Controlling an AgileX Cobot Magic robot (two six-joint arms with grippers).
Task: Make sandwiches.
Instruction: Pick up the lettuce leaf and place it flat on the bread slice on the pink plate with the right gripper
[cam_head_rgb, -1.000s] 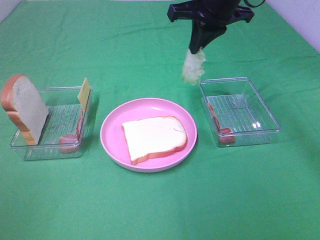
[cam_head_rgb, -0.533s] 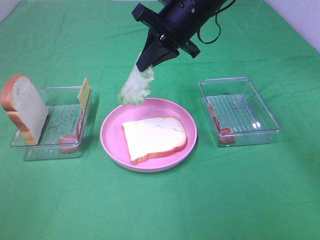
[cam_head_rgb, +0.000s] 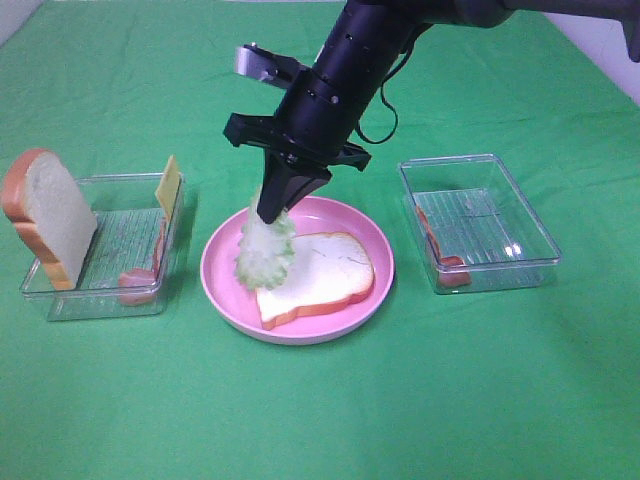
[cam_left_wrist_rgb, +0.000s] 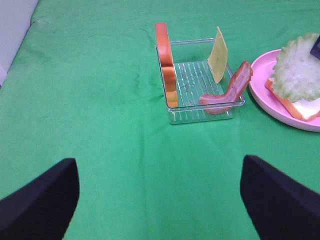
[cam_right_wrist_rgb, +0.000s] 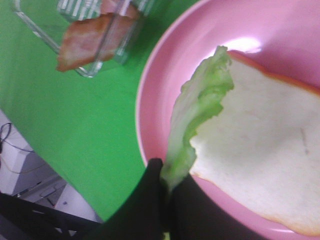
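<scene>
One white bread slice (cam_head_rgb: 315, 272) with orange-brown crust lies flat on the round pink plate (cam_head_rgb: 225, 275). My right gripper (cam_head_rgb: 272, 208) is shut on a pale green lettuce leaf (cam_head_rgb: 264, 250), whose lower end touches the bread's left part; it also shows in the right wrist view (cam_right_wrist_rgb: 197, 117). A second bread slice (cam_head_rgb: 45, 215) stands upright in the left clear tray (cam_head_rgb: 60, 300), with a yellow cheese square (cam_head_rgb: 167, 186) and a meat strip (cam_head_rgb: 140, 280). Another meat strip (cam_head_rgb: 440, 255) lies in the right tray (cam_head_rgb: 520, 235). My left gripper (cam_left_wrist_rgb: 160, 200) is open, held back from the left tray.
Green cloth (cam_head_rgb: 400, 400) covers the table. The right arm reaches across the middle from the back right, over the plate's far rim. The left tray (cam_left_wrist_rgb: 200, 107) is ahead of the left gripper, with the plate (cam_left_wrist_rgb: 265, 95) to its side.
My right gripper has come down and toward the front with the lettuce, and to the left, from behind the plate toward the right tray, until the leaf rests on the bread. The left side is unchanged.
</scene>
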